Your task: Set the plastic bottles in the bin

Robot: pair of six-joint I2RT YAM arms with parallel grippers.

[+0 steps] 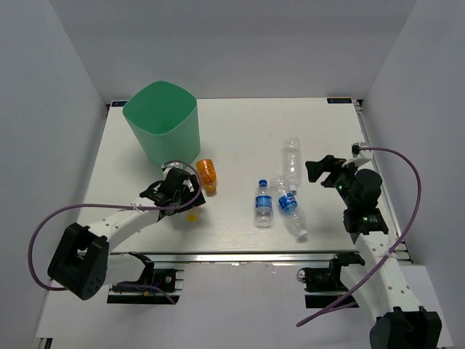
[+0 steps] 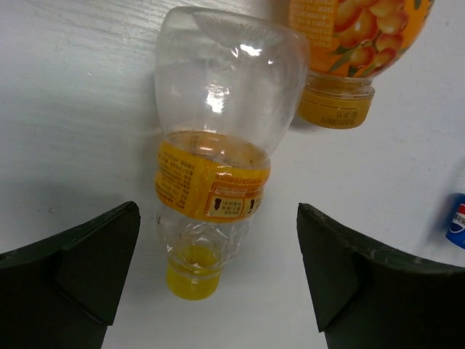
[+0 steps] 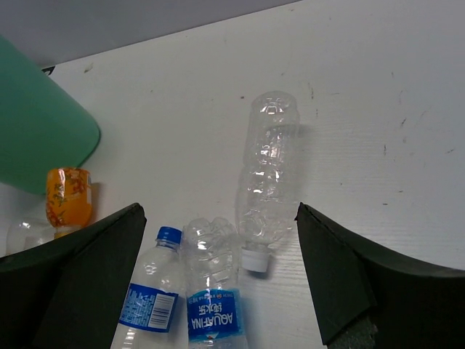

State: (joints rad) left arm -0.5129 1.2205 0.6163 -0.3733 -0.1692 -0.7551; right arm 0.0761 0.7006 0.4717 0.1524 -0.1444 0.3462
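The tiny yellow-orange bottle (image 2: 211, 167), clear with a yellow label and cap, lies on the table between my left gripper's (image 2: 216, 218) open fingers, untouched; only its cap (image 1: 191, 215) shows from above. The orange bottle (image 1: 207, 176) lies just beyond it, beside the mint-green bin (image 1: 161, 120). My left gripper (image 1: 182, 198) hovers low over the tiny bottle. Two blue-labelled bottles (image 1: 264, 203) (image 1: 289, 207) and the plain clear bottle (image 1: 292, 161) lie at centre right. My right gripper (image 1: 323, 169) is open and empty, raised to their right. In the right wrist view it (image 3: 219, 218) looks down on them (image 3: 267, 174).
The bin (image 3: 36, 131) stands upright at the table's back left. White walls close in the table at the left, back and right. A blue-labelled bottle's edge (image 2: 458, 222) shows at the right of the left wrist view.
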